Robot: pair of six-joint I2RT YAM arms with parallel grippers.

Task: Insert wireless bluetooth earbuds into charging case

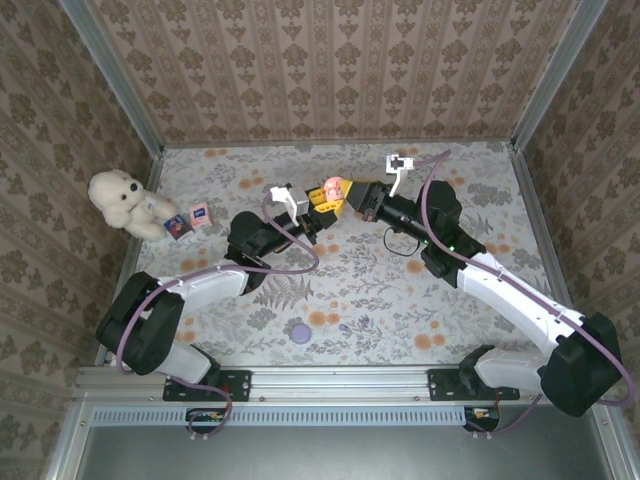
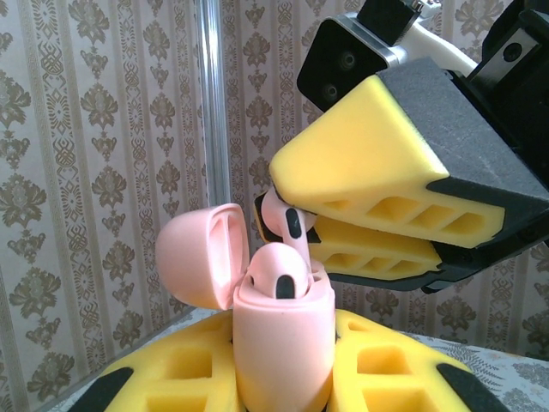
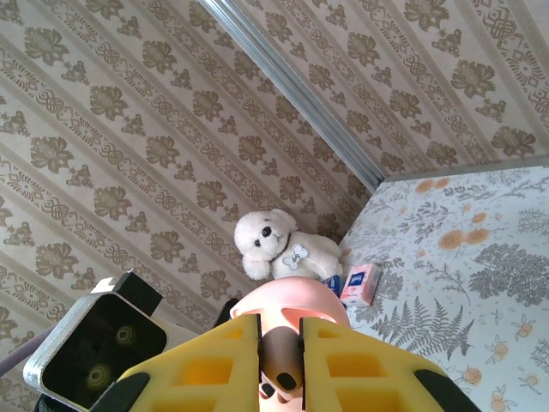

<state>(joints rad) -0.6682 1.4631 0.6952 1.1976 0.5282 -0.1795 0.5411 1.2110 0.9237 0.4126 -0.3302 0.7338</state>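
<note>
Earbud is pinched between the foam fingers of my right gripper, just above the open mouth of the charging case on the right arm's side, its long axis tilted slightly off the case's upright. My left gripper clamps the case, lid swung open leftward, one bud already seated. I judge a short downward push remains, with both held above the flowered table and the walls well apart.

The right pincer grips a pink earbud before the pink case, a teddy bear beyond.
</note>
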